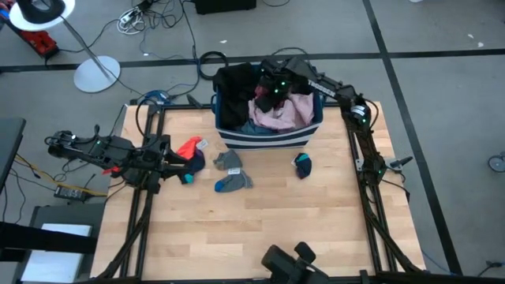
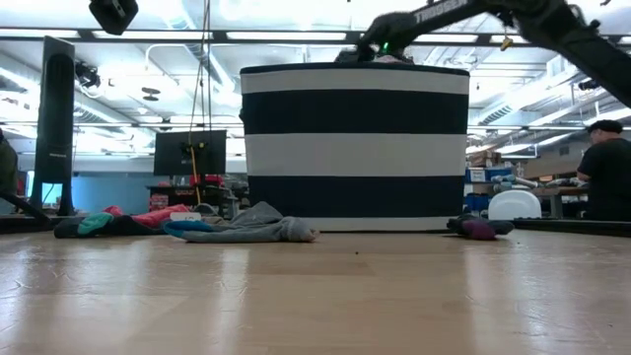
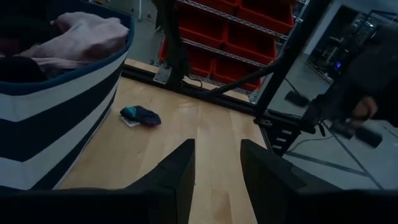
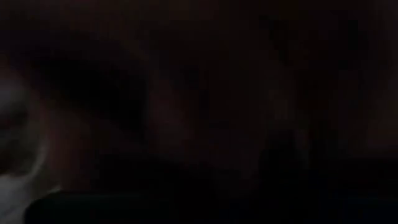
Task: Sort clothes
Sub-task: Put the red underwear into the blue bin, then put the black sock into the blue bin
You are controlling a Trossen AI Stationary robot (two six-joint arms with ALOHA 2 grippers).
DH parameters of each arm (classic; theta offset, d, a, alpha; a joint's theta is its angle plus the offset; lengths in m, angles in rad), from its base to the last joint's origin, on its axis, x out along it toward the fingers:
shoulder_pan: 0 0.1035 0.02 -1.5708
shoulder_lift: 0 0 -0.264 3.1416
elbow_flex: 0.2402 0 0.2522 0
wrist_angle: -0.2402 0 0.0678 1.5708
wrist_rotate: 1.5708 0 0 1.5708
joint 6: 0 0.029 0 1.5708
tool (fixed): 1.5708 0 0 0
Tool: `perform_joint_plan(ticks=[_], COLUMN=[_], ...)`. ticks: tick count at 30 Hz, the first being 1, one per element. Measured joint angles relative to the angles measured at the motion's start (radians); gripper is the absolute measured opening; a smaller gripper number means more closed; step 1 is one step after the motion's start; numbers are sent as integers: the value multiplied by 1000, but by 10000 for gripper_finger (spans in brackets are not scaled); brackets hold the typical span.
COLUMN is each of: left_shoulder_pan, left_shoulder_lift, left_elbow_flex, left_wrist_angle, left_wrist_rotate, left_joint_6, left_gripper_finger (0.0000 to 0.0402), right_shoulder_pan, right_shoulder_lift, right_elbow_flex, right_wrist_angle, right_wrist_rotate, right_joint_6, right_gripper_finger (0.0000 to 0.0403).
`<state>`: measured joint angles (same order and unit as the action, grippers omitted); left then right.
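Note:
A dark blue bin with white stripes (image 1: 268, 136) stands at the table's far middle, holding black (image 1: 235, 88) and pink (image 1: 286, 114) clothes. My right gripper (image 1: 267, 96) reaches down into the bin from the right, among these clothes; its wrist view is dark. On the table lie a red-orange piece (image 1: 189, 147), a blue piece (image 1: 192, 167), a grey sock (image 1: 229, 160), a blue-grey sock (image 1: 233, 183) and a dark teal sock (image 1: 303, 165). My left gripper (image 3: 217, 174) is open at the table's left, beside the red-orange piece, holding nothing.
Black frame rails (image 1: 371, 166) run along the table's left and right sides. A black object is held over the near edge. Bare wood lies in front of the socks. A person (image 2: 606, 168) stands beyond the table on the right.

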<state>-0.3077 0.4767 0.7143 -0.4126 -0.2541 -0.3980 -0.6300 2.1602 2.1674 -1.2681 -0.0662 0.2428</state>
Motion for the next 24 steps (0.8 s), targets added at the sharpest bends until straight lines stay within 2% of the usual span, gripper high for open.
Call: perform_joint_plan(ticks=[10,13,17,24], left_shoulder_pan=[0,0,0,0], left_shoulder_lift=[0,0,0,0], left_elbow_flex=[0,0,0,0], left_wrist_angle=[-1,-1,0,2], left_wrist_rotate=[0,0,0,0], left_joint_6=[0,0,0,-5], left_gripper_finger=[133,133,133,133], right_shoulder_pan=[0,1,24,150], right_shoulder_lift=[-199,-268,-377,-556], right_elbow_flex=[0,0,0,2], right_wrist_angle=[-25,-55,-109,-193], right_wrist_rotate=[14,15,44,177], right_joint_6=[30,56,83,198], right_gripper_finger=[197,226,242,237])
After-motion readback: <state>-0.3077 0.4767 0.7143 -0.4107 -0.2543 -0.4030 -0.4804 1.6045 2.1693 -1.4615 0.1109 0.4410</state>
